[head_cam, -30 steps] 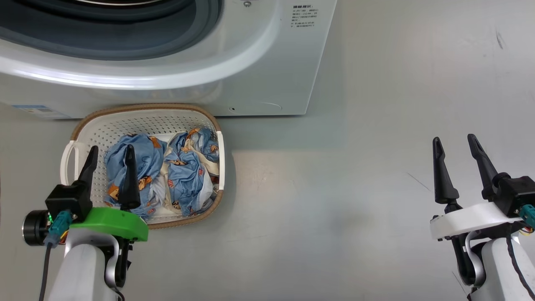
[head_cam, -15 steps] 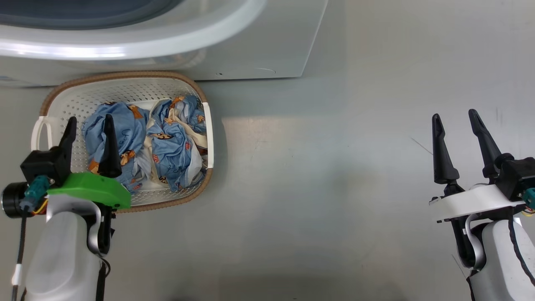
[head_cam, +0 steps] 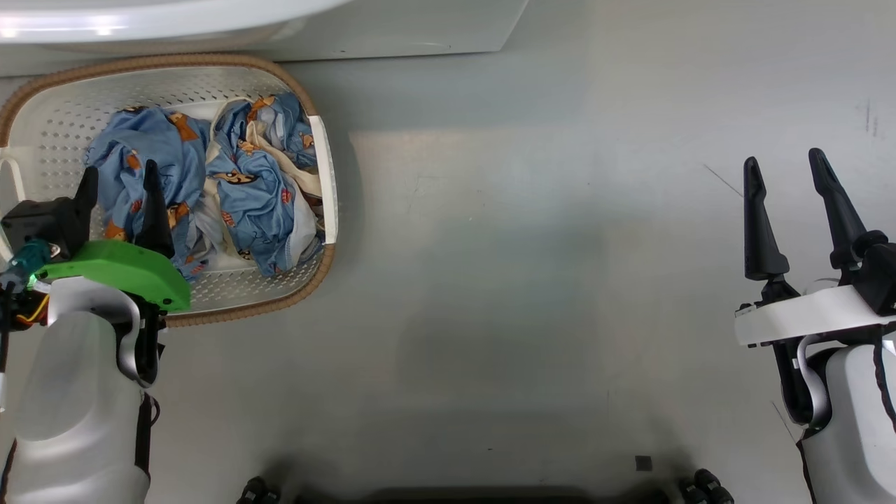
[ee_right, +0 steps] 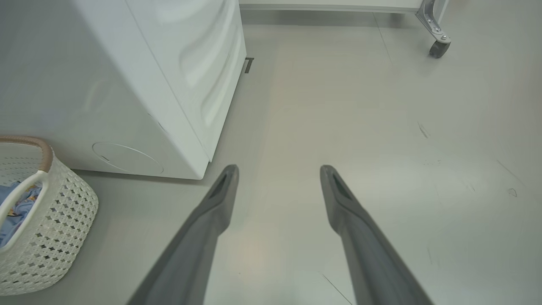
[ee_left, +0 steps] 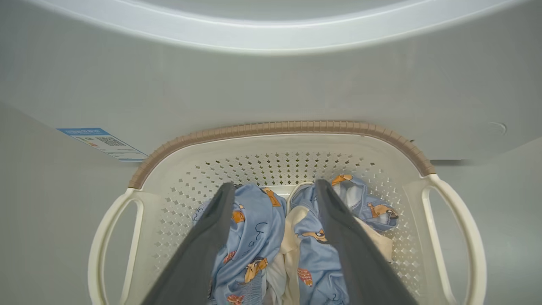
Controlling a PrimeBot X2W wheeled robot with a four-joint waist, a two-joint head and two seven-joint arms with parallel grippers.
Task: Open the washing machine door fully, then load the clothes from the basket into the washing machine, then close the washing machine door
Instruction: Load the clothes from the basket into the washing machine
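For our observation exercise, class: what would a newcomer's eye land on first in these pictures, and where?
First, the blue cartoon-print clothes heaped in the cream perforated basket at the head view's upper left, before the white washing machine. Then the left gripper, on a bright green mount, hovers open above those clothes, while the right gripper hangs open over bare grey floor far right.

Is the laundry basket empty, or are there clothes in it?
Not empty: crumpled light blue clothes lie inside the basket, covering much of its floor.

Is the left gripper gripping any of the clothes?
No, the left gripper hangs over the clothes in the basket, fingers spread wide, nothing clamped.
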